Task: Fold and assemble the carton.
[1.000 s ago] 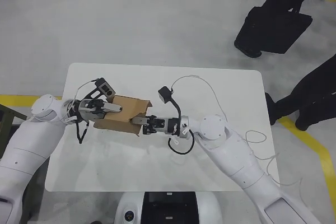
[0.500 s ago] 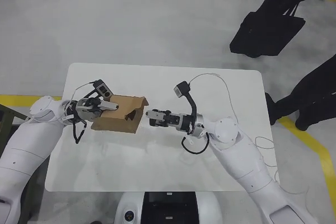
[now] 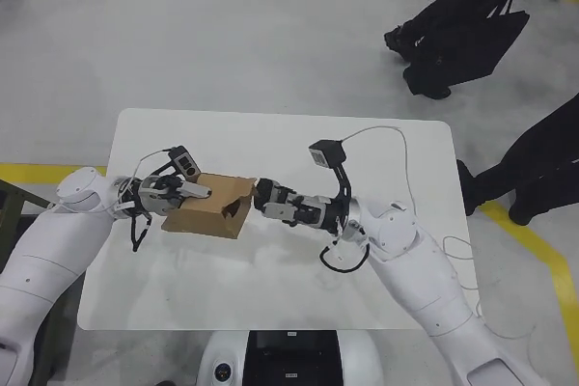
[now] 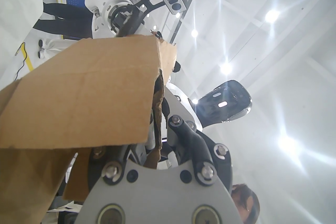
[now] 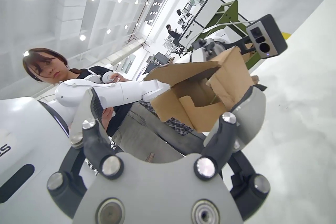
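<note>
Though unclear from above, right jaws apart at carton (image 5: 183, 70) mouth; left jaws clamped on its wall

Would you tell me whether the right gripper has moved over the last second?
Yes. In the top view the right gripper has risen and sits at the open end of the carton.
</note>
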